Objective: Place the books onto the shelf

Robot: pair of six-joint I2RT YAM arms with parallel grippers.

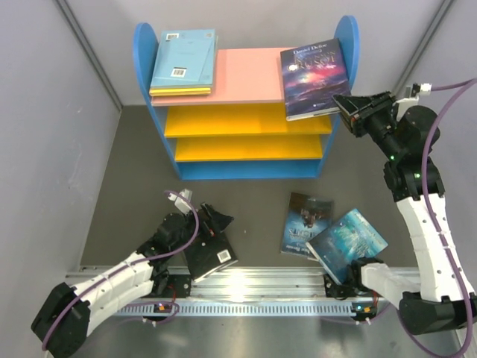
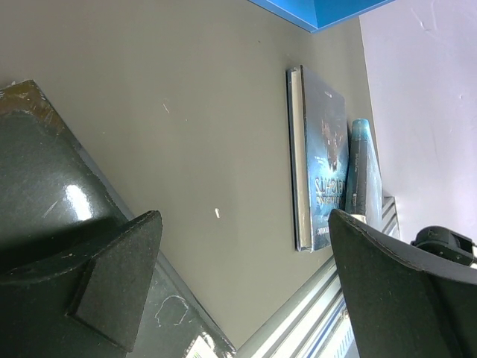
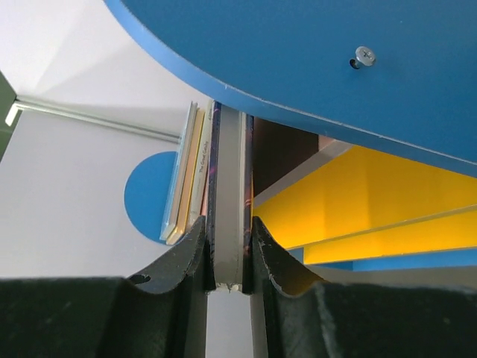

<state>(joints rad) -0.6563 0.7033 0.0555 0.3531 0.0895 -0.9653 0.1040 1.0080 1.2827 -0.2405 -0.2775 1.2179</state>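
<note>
Purple-blue book (image 1: 314,78) on the shelf's (image 1: 246,74) pink top, right end, long axis front to back, near corner pinched in the right gripper (image 3: 228,253); stack (image 1: 183,61) of two or three more at left. Three on the table (image 1: 253,201): black book (image 1: 216,252) by the gaping left gripper (image 2: 253,276); dark book (image 1: 306,222), teal book (image 1: 347,240) nearer the right arm (image 1: 428,224).

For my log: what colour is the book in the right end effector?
Dark purple-blue cover; the book shows best in the top external view.

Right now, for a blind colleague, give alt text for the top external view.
The right gripper grips a purple-blue book on the shelf's pink top board, beside a light blue stack. The open left gripper is at a black book; two more books lie nearby.
</note>
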